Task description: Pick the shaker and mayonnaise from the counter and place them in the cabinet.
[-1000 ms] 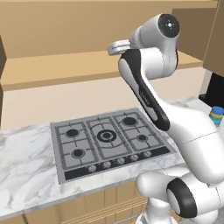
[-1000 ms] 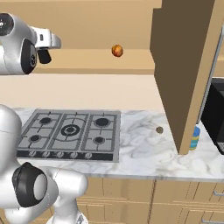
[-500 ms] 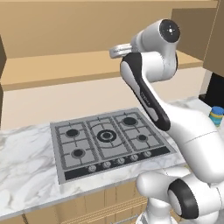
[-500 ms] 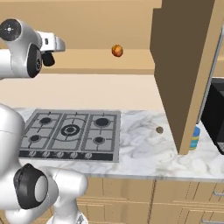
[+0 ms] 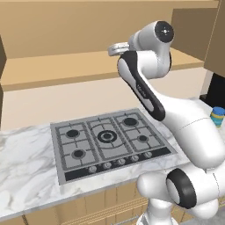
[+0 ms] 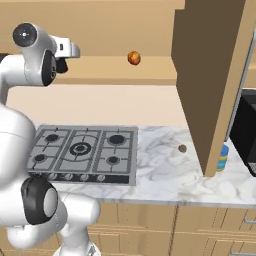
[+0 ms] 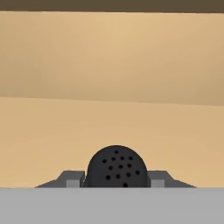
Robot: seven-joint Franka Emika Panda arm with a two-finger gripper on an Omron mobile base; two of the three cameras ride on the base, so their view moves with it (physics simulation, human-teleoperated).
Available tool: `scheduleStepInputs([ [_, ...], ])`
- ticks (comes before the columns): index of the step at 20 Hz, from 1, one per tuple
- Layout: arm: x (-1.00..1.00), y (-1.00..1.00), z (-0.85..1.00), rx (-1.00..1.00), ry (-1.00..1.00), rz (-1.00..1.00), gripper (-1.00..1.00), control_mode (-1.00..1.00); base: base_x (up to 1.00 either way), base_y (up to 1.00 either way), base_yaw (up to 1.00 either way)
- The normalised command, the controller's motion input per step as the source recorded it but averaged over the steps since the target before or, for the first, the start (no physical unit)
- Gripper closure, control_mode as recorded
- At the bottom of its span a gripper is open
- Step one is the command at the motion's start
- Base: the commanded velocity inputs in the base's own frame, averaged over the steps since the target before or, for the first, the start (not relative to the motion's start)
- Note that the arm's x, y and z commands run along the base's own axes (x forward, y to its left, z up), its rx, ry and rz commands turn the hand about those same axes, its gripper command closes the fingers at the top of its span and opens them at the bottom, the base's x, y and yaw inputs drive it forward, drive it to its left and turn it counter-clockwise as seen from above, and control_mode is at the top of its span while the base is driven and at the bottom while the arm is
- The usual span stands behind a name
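**Shaker up at shelf height, not yet set down: drop or tip is the risk**

In the hand view the claw (image 7: 116, 183) is clamped on a dark round-topped shaker (image 7: 116, 168) with a dotted cap; the finger tips (image 7: 72, 179) press it from both sides. Ahead of the claw lies the wide plain light-wood shelf of the cabinet (image 7: 109, 127), bare in front of the shaker. Whether the base is touching the shelf: can't tell.

Left to right in the right base view: the arm's wrist w/ the claw sits high over the grey gas hob (image 6: 80, 150). Well to the claw's right, a small round orange-red fruit (image 6: 133, 58) rests on the same shelf. Further right & far below, past the tall open cabinet door (image 6: 210, 80), the squat blue-lidded mayonnaise jar (image 6: 221, 157) stands on the white marble counter (image 6: 165, 170).

Risks, as judged:
- Letting go while the shaker is above the shelf → it drops, may topple or roll off the front edge onto the hob.
- Tilted hand at release → the shaker lands on its edge.
- Next reach for the jar: the door hangs just beside it, so the arm could knock it.
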Motion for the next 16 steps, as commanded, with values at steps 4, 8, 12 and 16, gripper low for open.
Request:
scheduleStepInputs([
  [4,0.45,-0.01,-0.02,0.02,0.00,0.00,1.00,-1.00,0.00,0.00,0.00],
  [8,0.24,-0.01,-0.13,0.00,0.01,0.00,1.00,-1.00,0.00,0.00,0.00],
  [12,0.10,0.00,-0.02,0.00,0.00,0.00,1.00,-1.00,0.00,0.00,0.00],
  [16,0.03,0.00,-0.06,-0.02,0.01,0.00,1.00,-1.00,0.00,0.00,0.00],
])
